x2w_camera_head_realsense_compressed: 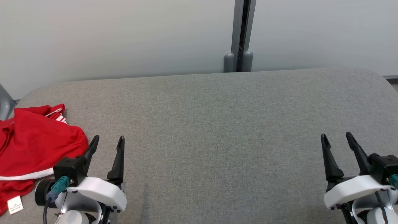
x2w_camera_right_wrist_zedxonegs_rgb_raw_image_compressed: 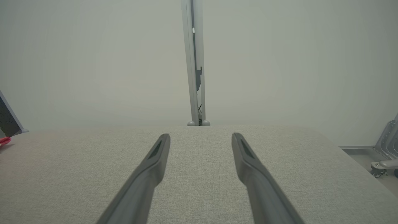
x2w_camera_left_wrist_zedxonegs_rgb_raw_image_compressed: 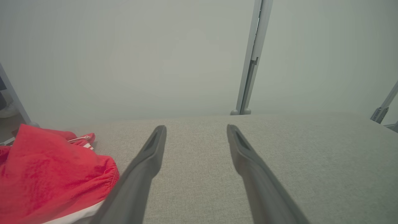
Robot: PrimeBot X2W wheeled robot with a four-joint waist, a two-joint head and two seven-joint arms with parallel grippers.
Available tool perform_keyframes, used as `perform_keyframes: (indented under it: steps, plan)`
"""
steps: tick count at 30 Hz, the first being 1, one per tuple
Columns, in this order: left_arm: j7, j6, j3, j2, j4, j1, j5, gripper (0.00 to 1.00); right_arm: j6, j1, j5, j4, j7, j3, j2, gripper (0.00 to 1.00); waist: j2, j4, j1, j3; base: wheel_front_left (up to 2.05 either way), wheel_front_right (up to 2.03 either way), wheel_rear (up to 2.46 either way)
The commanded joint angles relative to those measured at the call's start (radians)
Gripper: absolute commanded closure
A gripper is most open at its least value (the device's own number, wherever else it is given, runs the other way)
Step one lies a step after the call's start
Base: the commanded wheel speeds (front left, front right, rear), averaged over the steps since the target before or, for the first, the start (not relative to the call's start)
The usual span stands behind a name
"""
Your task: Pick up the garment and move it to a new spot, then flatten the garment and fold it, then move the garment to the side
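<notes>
The left claw (x2w_camera_head_realsense_compressed: 108,138) is closest to us. Its two dark fingers are spread apart and nothing is between them. The red garment (x2w_camera_head_realsense_compressed: 37,140) lies in a heap on the gray counter (x2w_camera_head_realsense_compressed: 217,124), just beside this claw on its left side. The claw's left finger is right by the edge of the heap. I cannot tell if it touches the cloth. A white stripe (x2w_camera_head_realsense_compressed: 28,175) and a small white label (x2w_camera_head_realsense_compressed: 15,204) sit back near the claw's wrist.

I think the step now is the first one: pick up the garment. It is not yet started, because the fingers point at bare counter and not at the cloth.

To do it well, the left claw should turn to its left and come down over a thick, bunched part of the heap. It should go low enough that the fingers close on plenty of cloth, not just the top layer. Cloth is soft and floppy, so a thin pinch could slip out. The claw should lift high, so the loose ends do not drag.

To the right of this claw there is a wide bare stretch of counter. I think that is a good new spot, with room to spread the garment flat.

The right claw (x2w_camera_head_realsense_compressed: 335,135) is past that stretch, well apart from the garment. Its fingers are spread wide too, and it holds nothing. It can wait there and help pull the cloth flat once the garment is laid between the two claws.
</notes>
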Motion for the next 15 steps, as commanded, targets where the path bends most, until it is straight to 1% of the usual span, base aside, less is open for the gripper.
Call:
perform_keyframes:
  steps: [1, 15]
  plan:
    - [-0.001, 0.006, 0.002, 0.002, -0.002, -0.013, 0.009, 0.0, 0.0, -0.011, -0.014, -0.001, 0.001, -0.006, -0.001, 0.0, -0.0001, 0.001, 0.0, 0.0, 0.0, 0.0, 0.0]
    - [0.009, 0.02, -0.015, 0.01, -0.006, -0.013, 0.05, 0.0, 0.0, -0.013, -0.041, 0.01, 0.01, -0.007, 0.005, 0.0, -0.0001, 0.005, 0.0, -0.001, 0.0, 0.0, 0.0]
